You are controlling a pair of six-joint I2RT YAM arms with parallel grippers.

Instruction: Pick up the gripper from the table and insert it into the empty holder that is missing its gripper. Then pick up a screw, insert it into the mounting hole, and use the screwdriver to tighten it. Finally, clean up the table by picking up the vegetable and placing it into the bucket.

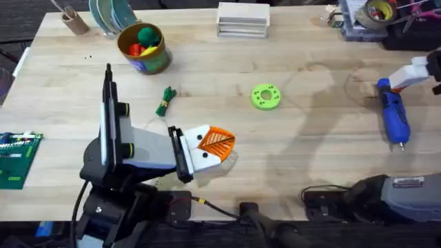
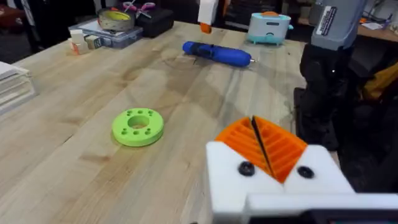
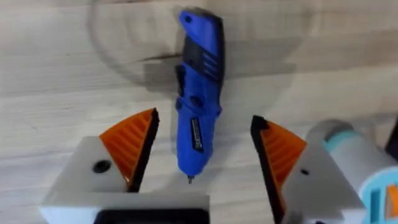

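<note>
Two arms, two jobs here. From overhead, your left gripper (image 1: 215, 143) lies low at the near side of the table (image 1: 310, 158), its orange pads (image 1: 219, 140) pressed together, while the vegetable (image 1: 165, 100) waits short of the bucket (image 1: 143, 48). Left wrist view: pads (image 2: 264, 144) meet flush. Right wrist view: your right gripper (image 3: 202, 149) is spread wide around the screwdriver (image 3: 198, 118), probably lining up a grab.

the right tool (image 1: 413, 72) runs off the right edge of the overhead frame, so its fingers' spacing is unreadable there. in the left wrist view the left tool (image 2: 268, 149) is cut by the bottom edge. the bucket (image 1: 146, 58) holds red and green lumps too small to identify. items at upper right of the counter (image 1: 310, 158) are cropped.
</note>
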